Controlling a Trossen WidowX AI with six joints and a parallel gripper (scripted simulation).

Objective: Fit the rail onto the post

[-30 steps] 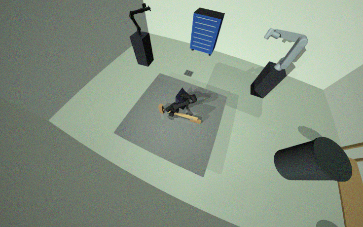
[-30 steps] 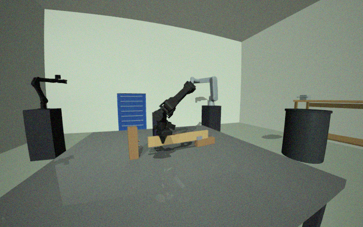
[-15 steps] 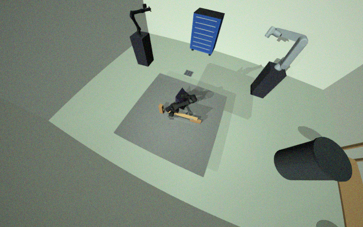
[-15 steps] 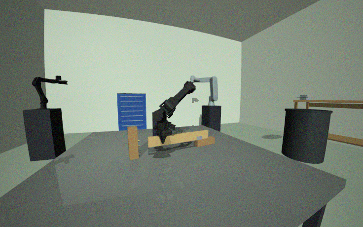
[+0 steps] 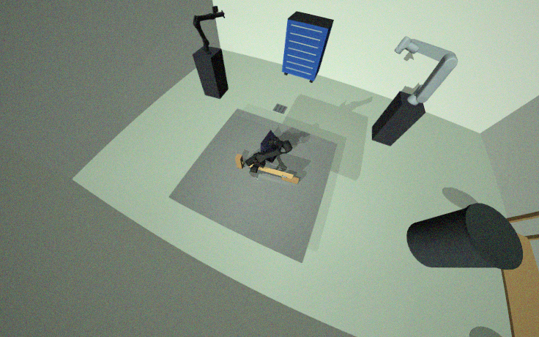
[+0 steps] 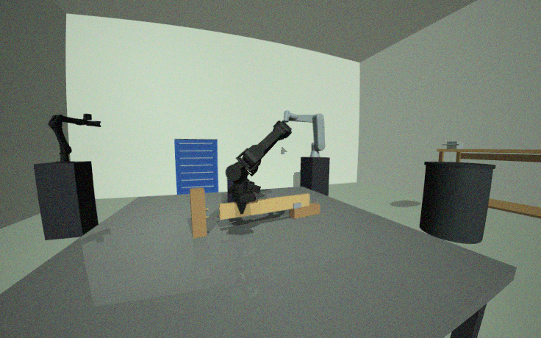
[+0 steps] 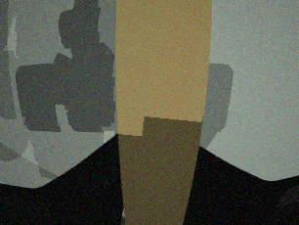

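Note:
The wooden post stands upright at the left. Its two pegs point toward the rail. My gripper is shut on the rail near its post end. That end is raised off the table, at about peg height, with a small gap between it and the peg tips. The rail's far end is at the bracket on the footboard block. The holes in the rail end are not visible. Exact peg alignment cannot be told.
The grey table carries the parts, with shadows beneath the rail. My arm reaches in from behind the rail. Off the table stand a blue cabinet, a dark bin and two other arms on pedestals.

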